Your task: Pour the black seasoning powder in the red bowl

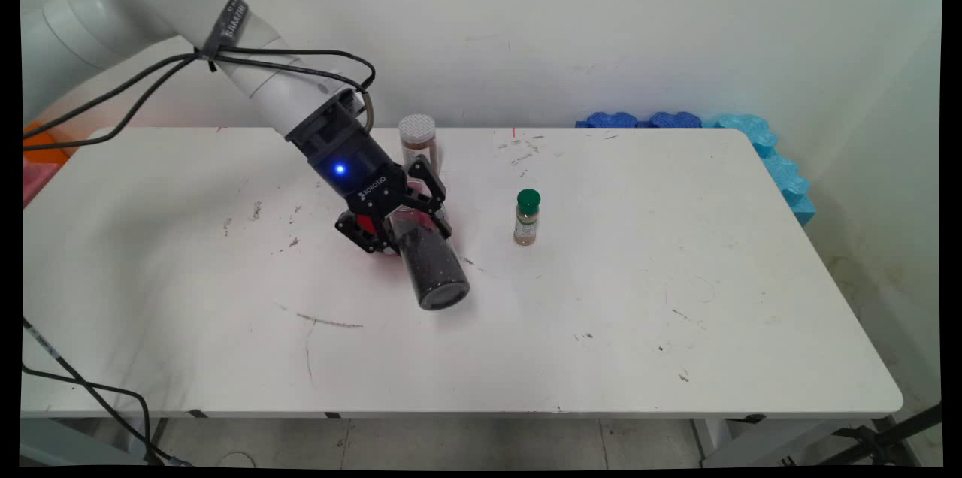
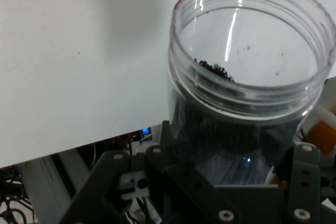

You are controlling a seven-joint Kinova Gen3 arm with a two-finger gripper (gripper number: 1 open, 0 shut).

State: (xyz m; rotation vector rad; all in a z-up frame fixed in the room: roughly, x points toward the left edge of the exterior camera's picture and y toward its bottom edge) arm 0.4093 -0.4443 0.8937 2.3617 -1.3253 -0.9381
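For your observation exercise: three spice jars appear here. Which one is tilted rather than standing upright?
The dark-filled jar gripped in the hand; the green-capped jar and white-lidded jar stand upright.

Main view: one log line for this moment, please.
tool shut on clear plastic jar of dark grains | jar tilted | green-capped spice bottle upright, apart

White arm, black claw (image 1: 409, 226), cables.

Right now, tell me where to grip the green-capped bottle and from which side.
Take the bottle by its round body just under the cap, probably coming from its left, the arm's side: it stands upright, alone, with bare table around it.
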